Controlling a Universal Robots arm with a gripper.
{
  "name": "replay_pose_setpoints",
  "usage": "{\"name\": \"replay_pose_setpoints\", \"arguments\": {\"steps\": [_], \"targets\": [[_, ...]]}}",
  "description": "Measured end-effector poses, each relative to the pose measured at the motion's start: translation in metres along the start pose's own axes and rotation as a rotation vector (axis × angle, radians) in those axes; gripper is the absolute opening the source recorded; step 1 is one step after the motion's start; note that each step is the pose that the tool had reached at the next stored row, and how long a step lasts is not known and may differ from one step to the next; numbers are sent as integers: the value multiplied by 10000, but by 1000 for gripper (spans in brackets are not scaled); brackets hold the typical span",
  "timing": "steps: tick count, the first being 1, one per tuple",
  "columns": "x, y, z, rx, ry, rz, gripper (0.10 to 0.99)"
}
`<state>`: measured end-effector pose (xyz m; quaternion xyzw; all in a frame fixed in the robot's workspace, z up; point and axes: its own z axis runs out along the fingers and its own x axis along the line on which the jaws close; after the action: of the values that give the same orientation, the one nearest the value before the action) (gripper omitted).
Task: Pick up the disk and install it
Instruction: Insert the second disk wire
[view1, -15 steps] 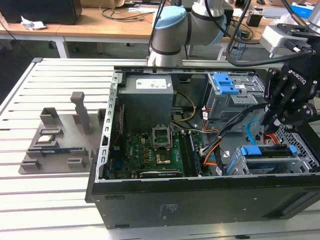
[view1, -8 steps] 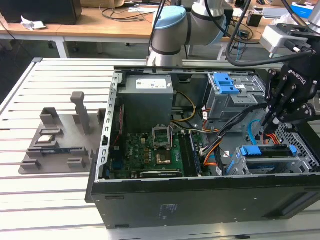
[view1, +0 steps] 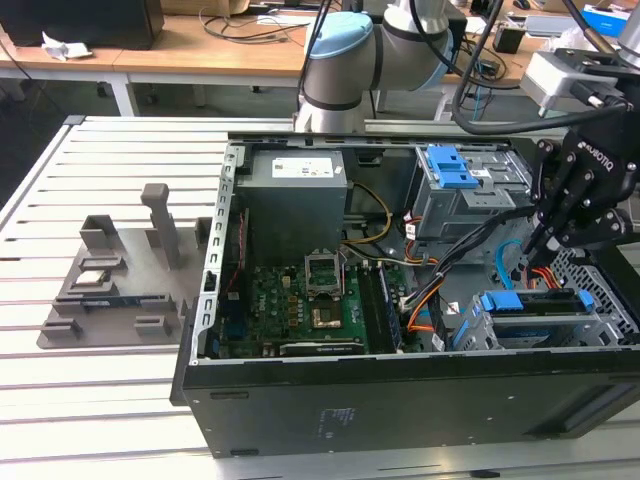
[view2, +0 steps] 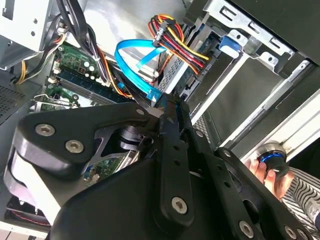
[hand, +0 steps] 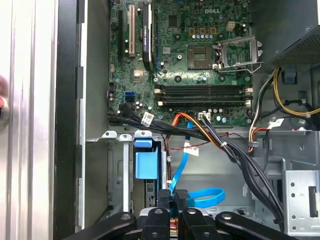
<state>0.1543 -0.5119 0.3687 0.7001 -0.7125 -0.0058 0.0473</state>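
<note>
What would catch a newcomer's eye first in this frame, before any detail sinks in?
Probably the open computer case on the slatted table, its green motherboard laid bare. Next, the black gripper hanging over the drive cage at the exterior view's right, where the disk with its bright blue frame sits in the bay. In the second wrist view, a bright blue cable loops just past the gripper.
</note>
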Motion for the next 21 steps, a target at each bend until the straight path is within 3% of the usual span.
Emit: {"name": "replay_pose_setpoints", "arguments": {"steps": [7,13,21], "targets": [[100,-25,122,-1,-2,-1,161],[101,-104,206,-1,1,-7,161],[123,-135,252,-2,-3,-10,161]]}}
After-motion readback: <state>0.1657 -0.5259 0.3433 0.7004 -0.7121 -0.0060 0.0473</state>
